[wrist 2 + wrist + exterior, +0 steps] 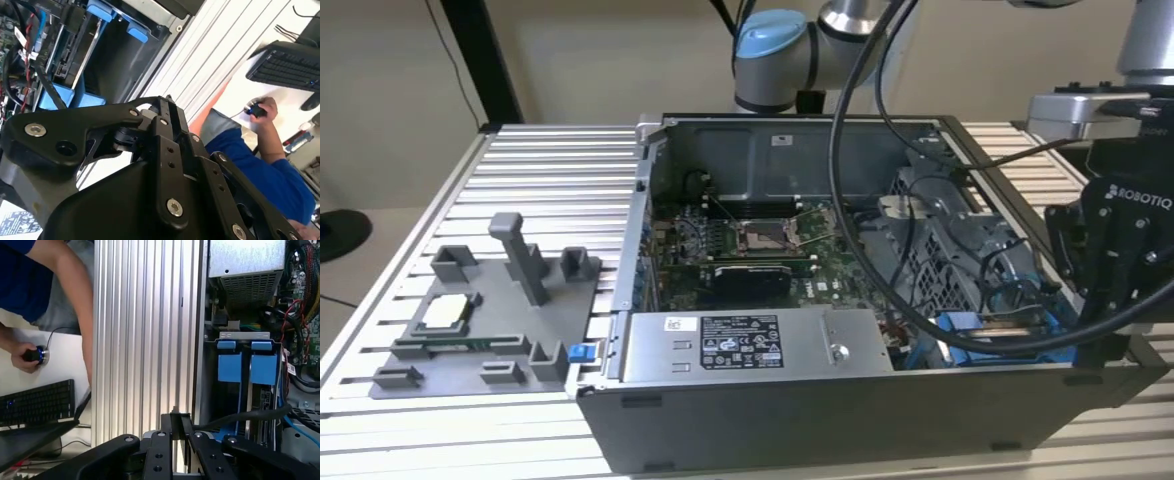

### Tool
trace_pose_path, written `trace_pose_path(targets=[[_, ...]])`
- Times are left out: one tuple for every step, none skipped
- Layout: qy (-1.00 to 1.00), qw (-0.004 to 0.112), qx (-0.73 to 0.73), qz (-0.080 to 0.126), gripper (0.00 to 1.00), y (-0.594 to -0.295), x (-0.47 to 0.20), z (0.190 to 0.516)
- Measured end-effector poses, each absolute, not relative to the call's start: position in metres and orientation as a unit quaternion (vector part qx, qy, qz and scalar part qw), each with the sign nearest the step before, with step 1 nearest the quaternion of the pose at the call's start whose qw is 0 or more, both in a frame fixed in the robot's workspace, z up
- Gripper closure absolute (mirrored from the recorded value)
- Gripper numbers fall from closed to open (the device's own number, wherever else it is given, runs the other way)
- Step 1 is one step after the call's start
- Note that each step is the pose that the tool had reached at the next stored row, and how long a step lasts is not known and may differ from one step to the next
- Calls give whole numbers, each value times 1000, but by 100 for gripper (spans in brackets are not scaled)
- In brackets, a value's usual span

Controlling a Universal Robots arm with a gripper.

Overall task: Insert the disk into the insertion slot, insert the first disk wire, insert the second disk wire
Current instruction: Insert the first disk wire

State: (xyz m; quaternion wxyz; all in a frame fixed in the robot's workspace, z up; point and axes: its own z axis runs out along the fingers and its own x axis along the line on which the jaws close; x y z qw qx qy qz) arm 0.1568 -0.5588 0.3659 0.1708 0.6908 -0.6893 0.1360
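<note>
My pincer (180, 422) is pinched shut on a black cable, just outside the case wall (199, 340). The disk (260, 405) sits in the insertion slot (245, 335) just inside that wall, long axis parallel to it. The black cable (240, 416) crosses the disk, inside the wall.

slot (229, 367) blu rails | table (145, 340) slvr, ribbed | sleeve (20, 275) blu

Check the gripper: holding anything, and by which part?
A black cable, by its end: the gripper looks shut on it, over the table beside the case.
</note>
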Motion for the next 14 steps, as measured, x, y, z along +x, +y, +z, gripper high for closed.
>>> trace_pose_path(targets=[[-689,174,690,139,100,-559,157,366],[-688,176,689,141,100,-559,157,365],[-688,179,689,143,100,-559,157,365],[-687,181,688,145,100,-558,157,365],[-687,183,688,147,100,-558,157,365],[-686,185,687,149,100,-558,157,364],[-686,187,687,151,100,-558,157,364],[-686,189,686,153,100,-558,157,364],[-685,190,686,154,100,-558,157,363],[-685,192,686,155,100,-558,157,362],[-685,192,685,156,100,-558,157,361],[-686,193,684,156,100,-557,157,361],[-688,193,683,155,100,-557,157,361],[-689,191,682,153,100,-557,157,360]])
